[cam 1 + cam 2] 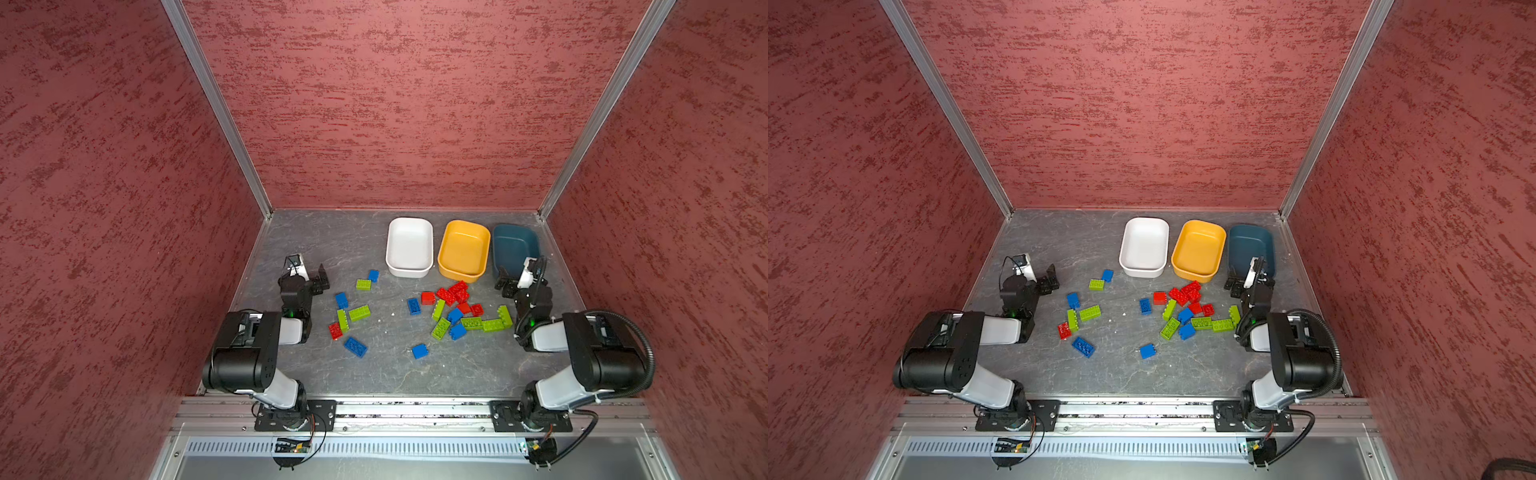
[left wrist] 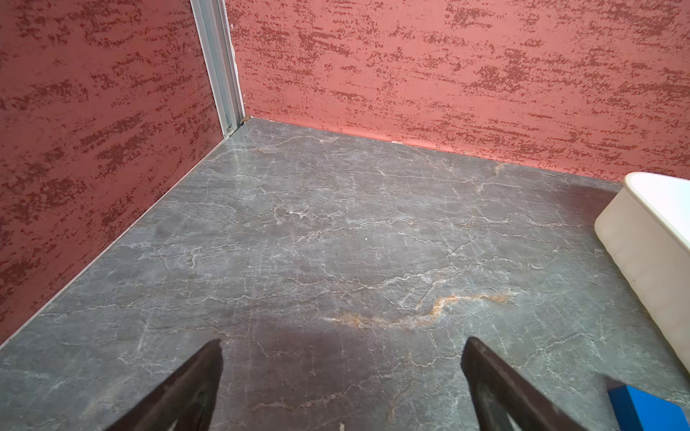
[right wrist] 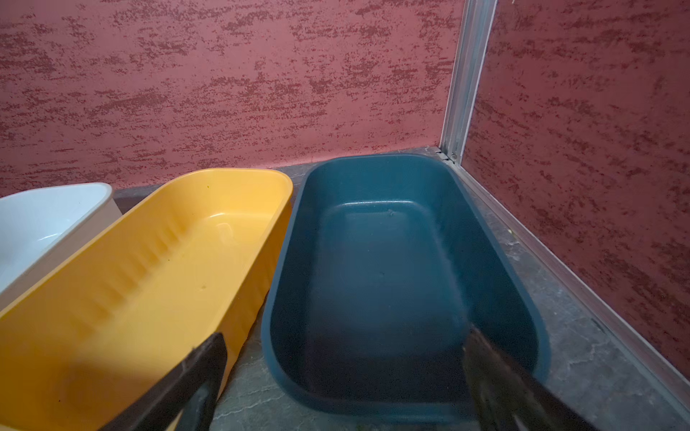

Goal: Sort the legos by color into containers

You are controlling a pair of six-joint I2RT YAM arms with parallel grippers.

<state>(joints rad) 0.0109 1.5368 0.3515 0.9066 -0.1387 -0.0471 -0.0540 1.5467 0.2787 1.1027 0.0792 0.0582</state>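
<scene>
Red, blue and lime green legos lie loose on the grey table in both top views, in a left group around a green brick [image 1: 359, 312] and a denser right group around a red pile [image 1: 455, 293]. Behind them stand three empty containers: white [image 1: 409, 247], yellow-orange [image 1: 463, 251] and dark teal [image 1: 513, 245]. My left gripper [image 1: 320, 279] is open over bare table left of the bricks, holding nothing [image 2: 341, 345]. My right gripper [image 1: 505, 284] is open at the near end of the teal container [image 3: 388, 268], beside the yellow one [image 3: 149, 268], also holding nothing.
Red textured walls close the table on the left, back and right, with metal posts [image 2: 218, 67] in the corners. A blue brick [image 2: 649, 410] and the white container's wall [image 2: 649, 239] show at the edge of the left wrist view. A metal rail [image 1: 415, 409] runs along the front.
</scene>
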